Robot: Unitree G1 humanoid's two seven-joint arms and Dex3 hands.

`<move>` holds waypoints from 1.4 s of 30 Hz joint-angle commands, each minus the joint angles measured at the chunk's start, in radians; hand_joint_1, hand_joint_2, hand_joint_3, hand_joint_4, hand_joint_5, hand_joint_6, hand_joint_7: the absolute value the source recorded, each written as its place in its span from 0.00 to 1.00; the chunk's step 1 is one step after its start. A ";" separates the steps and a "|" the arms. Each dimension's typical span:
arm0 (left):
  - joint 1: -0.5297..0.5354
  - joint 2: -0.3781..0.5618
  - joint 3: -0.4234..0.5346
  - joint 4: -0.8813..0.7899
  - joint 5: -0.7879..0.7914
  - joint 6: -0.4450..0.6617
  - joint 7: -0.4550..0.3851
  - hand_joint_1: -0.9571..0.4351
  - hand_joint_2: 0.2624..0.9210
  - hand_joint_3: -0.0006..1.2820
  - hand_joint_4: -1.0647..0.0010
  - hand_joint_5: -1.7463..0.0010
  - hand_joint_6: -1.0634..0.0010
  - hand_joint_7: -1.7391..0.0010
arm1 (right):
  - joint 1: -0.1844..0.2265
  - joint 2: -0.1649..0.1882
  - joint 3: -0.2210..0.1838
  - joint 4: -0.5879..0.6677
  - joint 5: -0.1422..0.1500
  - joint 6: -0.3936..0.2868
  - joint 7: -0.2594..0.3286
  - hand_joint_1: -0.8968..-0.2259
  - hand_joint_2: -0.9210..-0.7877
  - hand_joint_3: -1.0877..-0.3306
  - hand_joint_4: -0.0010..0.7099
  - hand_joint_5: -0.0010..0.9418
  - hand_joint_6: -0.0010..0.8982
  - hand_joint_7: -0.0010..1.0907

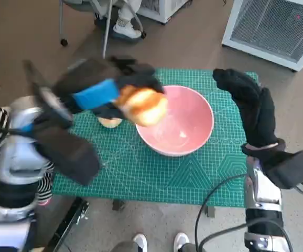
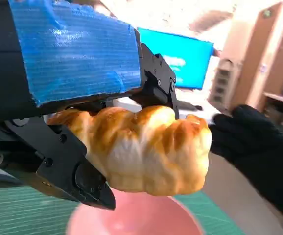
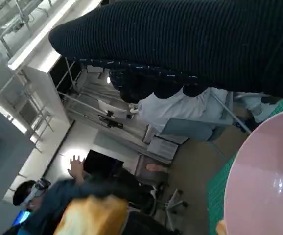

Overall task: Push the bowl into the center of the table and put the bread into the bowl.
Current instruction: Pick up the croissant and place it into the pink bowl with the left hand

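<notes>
Lighting is even, bright and diffuse. The head view shows heavy motion blur on the left hand and forearm; the bread is smeared. The bowl carries small glare spots inside. In the left wrist view the background is soft and overexposed. The right wrist view shows bright ceiling strip lights and blurred figures.

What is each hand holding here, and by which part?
The left hand grips the bread around one end, fingers beneath. The right hand holds nothing.
</notes>
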 commanded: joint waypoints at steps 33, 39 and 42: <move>-0.113 -0.180 -0.186 0.618 0.132 -0.167 -0.011 0.58 0.81 0.00 0.84 1.00 0.71 0.96 | 0.082 -0.005 -0.020 -0.070 -0.020 0.030 -0.050 0.22 0.00 0.46 0.25 0.01 0.01 0.54; -0.071 -0.078 -0.072 0.484 0.029 -0.218 -0.036 0.57 0.80 0.00 0.86 1.00 0.73 0.98 | 0.080 -0.003 -0.017 -0.066 -0.024 0.028 -0.056 0.22 0.00 0.46 0.25 0.01 0.01 0.53; -0.067 -0.022 -0.007 0.430 -0.025 -0.231 -0.050 0.57 0.79 0.00 0.87 1.00 0.74 0.98 | 0.077 -0.002 -0.016 -0.064 -0.026 0.026 -0.058 0.22 0.00 0.46 0.25 0.00 0.01 0.53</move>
